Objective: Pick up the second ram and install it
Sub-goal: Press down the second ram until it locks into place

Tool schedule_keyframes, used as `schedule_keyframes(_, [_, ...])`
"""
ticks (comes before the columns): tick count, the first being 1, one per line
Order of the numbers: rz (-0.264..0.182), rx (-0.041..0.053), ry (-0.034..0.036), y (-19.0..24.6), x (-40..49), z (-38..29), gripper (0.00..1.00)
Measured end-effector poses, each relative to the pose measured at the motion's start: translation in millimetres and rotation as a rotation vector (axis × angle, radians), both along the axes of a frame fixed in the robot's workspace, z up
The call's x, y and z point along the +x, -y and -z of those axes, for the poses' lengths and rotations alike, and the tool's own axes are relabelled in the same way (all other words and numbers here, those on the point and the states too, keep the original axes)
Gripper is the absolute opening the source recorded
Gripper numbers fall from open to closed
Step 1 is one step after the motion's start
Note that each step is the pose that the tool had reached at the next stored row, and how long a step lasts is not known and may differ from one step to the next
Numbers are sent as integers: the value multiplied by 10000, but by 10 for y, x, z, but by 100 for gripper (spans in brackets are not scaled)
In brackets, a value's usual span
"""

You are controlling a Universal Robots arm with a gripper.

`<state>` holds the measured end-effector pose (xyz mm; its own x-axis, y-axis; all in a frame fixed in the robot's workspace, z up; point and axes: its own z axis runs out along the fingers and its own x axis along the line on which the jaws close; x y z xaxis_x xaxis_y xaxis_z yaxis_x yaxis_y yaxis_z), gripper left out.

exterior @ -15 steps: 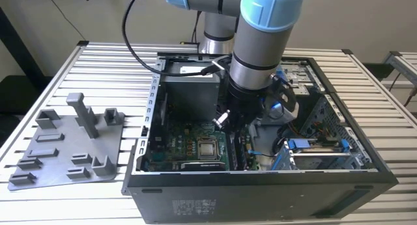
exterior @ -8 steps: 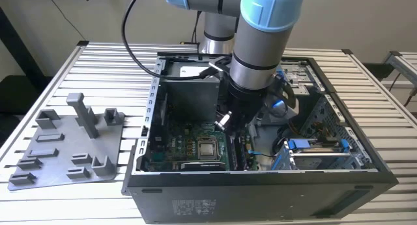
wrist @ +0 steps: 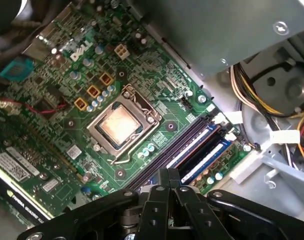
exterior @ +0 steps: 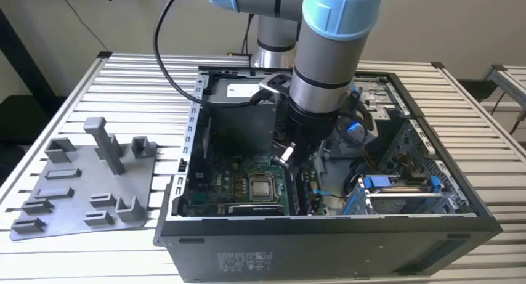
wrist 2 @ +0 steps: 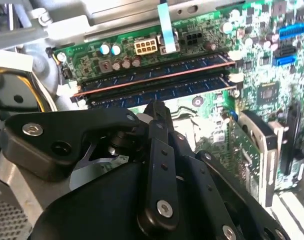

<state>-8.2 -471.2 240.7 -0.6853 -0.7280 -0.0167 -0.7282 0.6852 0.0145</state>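
Observation:
Two dark memory sticks with blue labels sit upright side by side in the motherboard slots. I take the stick nearer my fingertips as the second ram [wrist 2: 157, 93] [wrist: 191, 146]; the other stick [wrist 2: 157, 69] [wrist: 210, 156] lies toward the board edge. My gripper [wrist 2: 157, 107] [wrist: 168, 173] is shut, fingers pressed together with nothing between them, and its tip is right over the second ram; I cannot tell whether it touches. In the exterior view the gripper [exterior: 287, 156] reaches down inside the open computer case [exterior: 329, 231].
The filled processor socket [wrist: 119, 122] [exterior: 263, 188] lies beside the slots. Yellow cables [wrist: 252, 97] and a metal bracket crowd the board edge. A blue-tabbed drive cage [exterior: 403, 186] fills the case at the exterior view's right. A grey holder tray [exterior: 82, 185] lies on the table at its left.

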Motion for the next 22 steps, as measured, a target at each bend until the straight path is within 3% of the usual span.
schedule_keyframes(22, [-3999, 2, 16, 0, -1, 1, 11])
